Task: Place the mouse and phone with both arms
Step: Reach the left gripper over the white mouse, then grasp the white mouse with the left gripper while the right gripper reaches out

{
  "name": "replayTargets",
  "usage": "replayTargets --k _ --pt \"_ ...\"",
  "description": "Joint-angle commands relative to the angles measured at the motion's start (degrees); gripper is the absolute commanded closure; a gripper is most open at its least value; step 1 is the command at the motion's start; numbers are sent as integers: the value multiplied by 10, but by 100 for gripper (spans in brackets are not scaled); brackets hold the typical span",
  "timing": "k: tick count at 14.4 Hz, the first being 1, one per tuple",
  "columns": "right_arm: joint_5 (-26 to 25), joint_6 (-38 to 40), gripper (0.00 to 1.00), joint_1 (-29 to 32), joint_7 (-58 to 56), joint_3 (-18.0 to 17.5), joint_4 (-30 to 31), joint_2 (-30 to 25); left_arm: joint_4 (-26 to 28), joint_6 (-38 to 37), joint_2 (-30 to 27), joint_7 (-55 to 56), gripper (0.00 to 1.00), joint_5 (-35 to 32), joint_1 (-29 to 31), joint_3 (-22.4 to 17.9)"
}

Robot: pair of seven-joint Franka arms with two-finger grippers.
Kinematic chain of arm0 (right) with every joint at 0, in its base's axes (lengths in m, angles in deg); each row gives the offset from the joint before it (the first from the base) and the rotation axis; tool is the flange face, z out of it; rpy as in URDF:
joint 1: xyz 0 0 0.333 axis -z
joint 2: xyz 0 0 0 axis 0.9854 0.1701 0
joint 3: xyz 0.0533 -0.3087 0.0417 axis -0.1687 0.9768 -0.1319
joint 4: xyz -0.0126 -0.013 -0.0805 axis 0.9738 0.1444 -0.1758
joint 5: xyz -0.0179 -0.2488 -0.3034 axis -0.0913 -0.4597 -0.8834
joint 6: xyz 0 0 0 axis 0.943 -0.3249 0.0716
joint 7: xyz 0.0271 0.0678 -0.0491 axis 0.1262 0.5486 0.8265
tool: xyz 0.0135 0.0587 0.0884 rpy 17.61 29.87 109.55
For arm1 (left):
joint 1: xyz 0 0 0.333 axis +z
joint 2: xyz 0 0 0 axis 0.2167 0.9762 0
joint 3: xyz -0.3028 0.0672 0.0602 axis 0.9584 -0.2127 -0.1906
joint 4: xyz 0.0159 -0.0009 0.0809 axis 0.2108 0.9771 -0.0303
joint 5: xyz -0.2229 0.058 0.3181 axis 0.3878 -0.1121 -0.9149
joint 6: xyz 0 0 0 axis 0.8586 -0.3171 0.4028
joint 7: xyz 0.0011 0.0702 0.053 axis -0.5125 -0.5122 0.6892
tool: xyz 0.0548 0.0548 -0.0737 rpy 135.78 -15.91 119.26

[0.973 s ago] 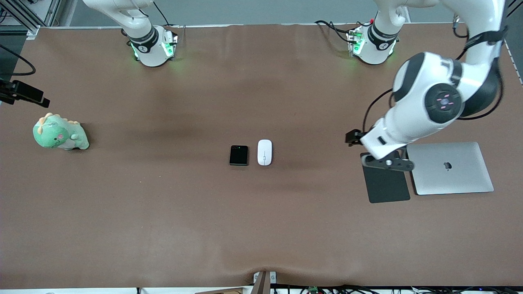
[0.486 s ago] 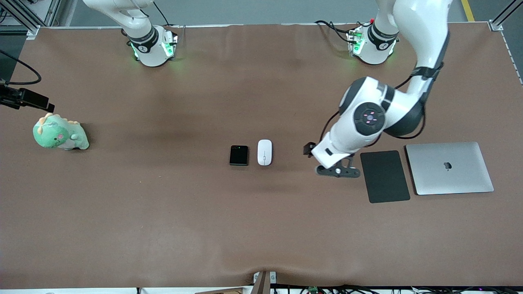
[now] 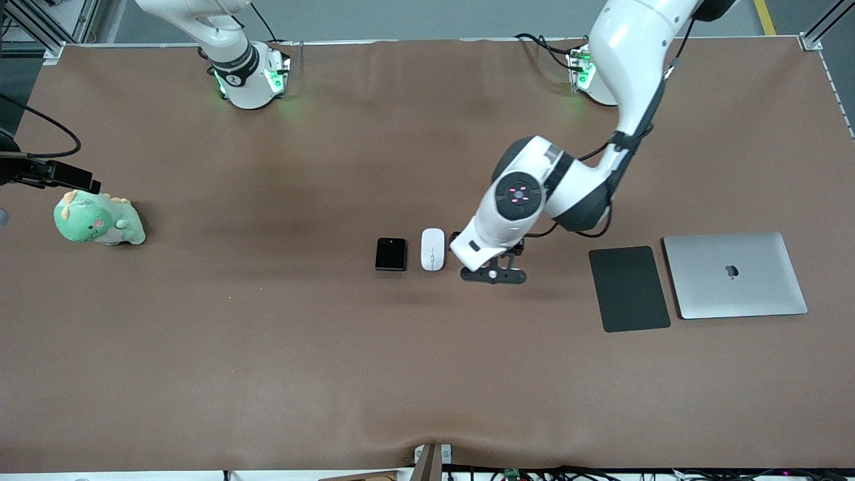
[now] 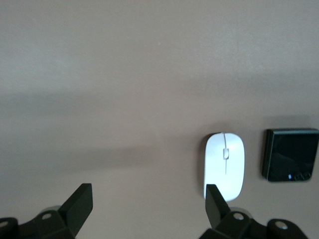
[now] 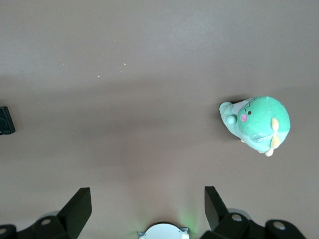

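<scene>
Left wrist view: mouse (image 4: pixel 225 166) lying flat on the brown desk (image 4: pixel 124 74), phone (image 4: pixel 290 161) just beside it with a narrow gap, one spread finger (image 4: pixel 214 199) of the left gripper (image 4: pixel 148 206) overlapping the mouse's edge in the picture and the other over bare desk. Front view: same pair mid-desk, phone (image 3: pixel 391 254) toward the right arm's end and mouse (image 3: pixel 433 249) toward the left arm's end, neither yet lifted. Likely trouble if lowered from here: gripper (image 3: pixel 493 274) offset from the mouse, so a finger probably landing on its shell, skidding it into the phone and knocking both askew; smooth rounded shell also prone to squirting out of a pinch taken off-centre. Left arm bent sharply at the elbow, wrist pointing down, fingers wide apart and holding nothing, hovering over bare desk just beside the mouse. Right gripper (image 5: pixel 144 211) over the desk near the green plush dinosaur (image 5: pixel 256 124), fingers likewise spread and empty, waiting well apart from the phone. Mouse pad (image 3: pixel 629 288) and laptop (image 3: pixel 735 274) toward the left arm's end, untouched.
</scene>
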Motion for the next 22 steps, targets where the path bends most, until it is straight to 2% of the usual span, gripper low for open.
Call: replayTargets --k 1,4,6,9,12,17,20,22 --pt "-7 6 0 3 -5 -2 -10 10 -60 7 60 65 0 -25 -36 -9" --pt "-7 2 0 -1 -4 -2 -10 24 -62 59 87 98 0 -32 -56 -14" --pt "-6 -3 0 -3 -3 -4 -10 36 -83 77 115 105 0 -33 -72 -21" --pt "0 -19 0 -9 -1 -5 -7 59 -101 97 141 134 0 -33 -121 -67" --pt "1 -28 0 -15 1 -5 -6 76 -100 108 153 146 0 -33 -129 -71" --pt "12 -56 0 -16 2 -5 -6 99 -98 108 160 145 10 -33 -138 -71" --pt "30 -79 0 -25 3 -5 5 111 -95 103 160 147 22 -33 -150 -71" --pt "35 -88 0 -36 3 -5 9 120 -95 100 159 147 23 -31 -159 -71"
